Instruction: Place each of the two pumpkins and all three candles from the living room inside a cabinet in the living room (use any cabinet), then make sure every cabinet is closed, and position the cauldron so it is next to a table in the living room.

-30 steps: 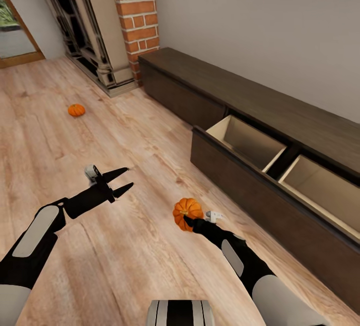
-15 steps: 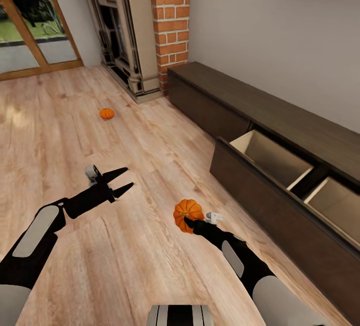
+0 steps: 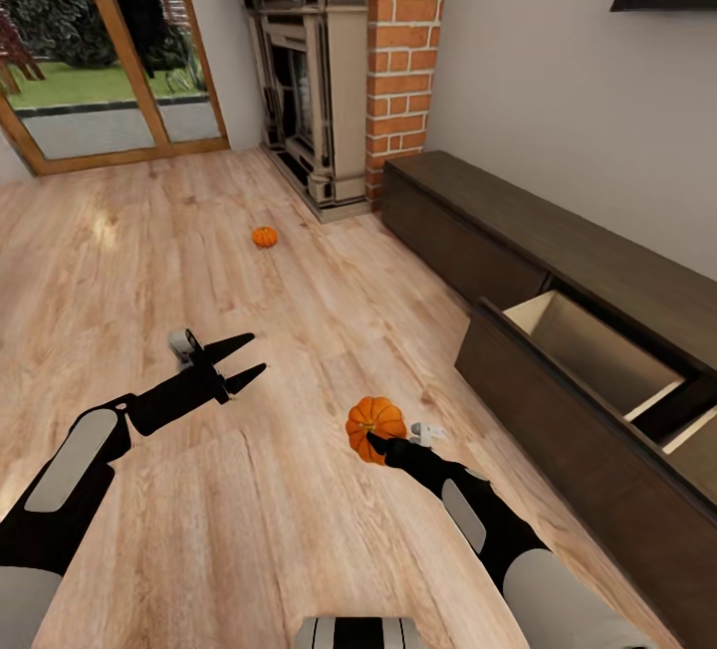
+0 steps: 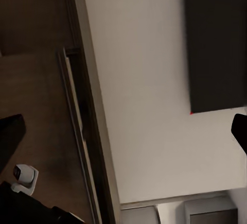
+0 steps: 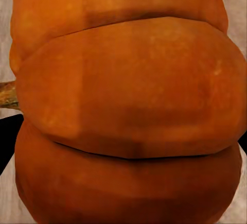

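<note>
Orange and ribbed, one pumpkin [image 3: 374,427] sits pinched at the tip of the right gripper [image 3: 373,442], held above the wooden floor [image 3: 299,330] in front of the robot; up close in the right wrist view the held pumpkin [image 5: 128,105] bulges past both dark fingers, its brown stem poking out to one side. A second pumpkin [image 3: 264,237] lies on the floor well ahead, near the foot of the fireplace [image 3: 309,82] and apart from everything else. To the right, along the grey wall, runs the cabinet [image 3: 558,330], a long low dark-brown console; its nearer drawer [image 3: 588,350] is pulled out, showing a light tan interior, and the far section toward the brick column [image 3: 403,42] is shut. The left gripper [image 3: 251,357] hovers over the floor left of the held pumpkin with its two black fingers spread apart and nothing between them. Glass doors [image 3: 100,52] at the far left look onto a green lawn
</note>
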Robot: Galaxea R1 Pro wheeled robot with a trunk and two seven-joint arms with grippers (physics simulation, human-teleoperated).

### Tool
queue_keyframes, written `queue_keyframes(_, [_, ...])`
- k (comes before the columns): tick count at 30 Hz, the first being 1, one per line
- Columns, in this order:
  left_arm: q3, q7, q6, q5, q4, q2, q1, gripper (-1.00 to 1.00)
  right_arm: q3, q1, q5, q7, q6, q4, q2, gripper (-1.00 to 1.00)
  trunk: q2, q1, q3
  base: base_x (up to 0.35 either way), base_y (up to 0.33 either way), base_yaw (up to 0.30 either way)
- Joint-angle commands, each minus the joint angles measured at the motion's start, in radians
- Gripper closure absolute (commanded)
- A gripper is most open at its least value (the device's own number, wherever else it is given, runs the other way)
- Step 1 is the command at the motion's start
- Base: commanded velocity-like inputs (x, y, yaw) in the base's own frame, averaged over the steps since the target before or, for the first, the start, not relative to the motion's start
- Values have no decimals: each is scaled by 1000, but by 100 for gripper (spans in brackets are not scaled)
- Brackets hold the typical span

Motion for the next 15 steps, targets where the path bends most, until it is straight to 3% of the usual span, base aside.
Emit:
queue_keyframes(1, [0, 0, 0, -1, 0, 0, 0, -100, 0, 0, -2, 0, -2, 0, 0, 100, 0, 0, 4, 0, 0, 259])
queue_keyframes(6, [-1, 1, 0, -1, 1, 0, 0, -100, 0, 0, -2, 0, -6, 2, -7, 100, 1, -3, 23, 0, 0, 186])
queue_keyframes(15, [-1, 1, 0, -1, 1, 0, 0, -100, 0, 0, -2, 0, -8, 2, -6, 100, 4, -7, 58, 0, 0, 22])
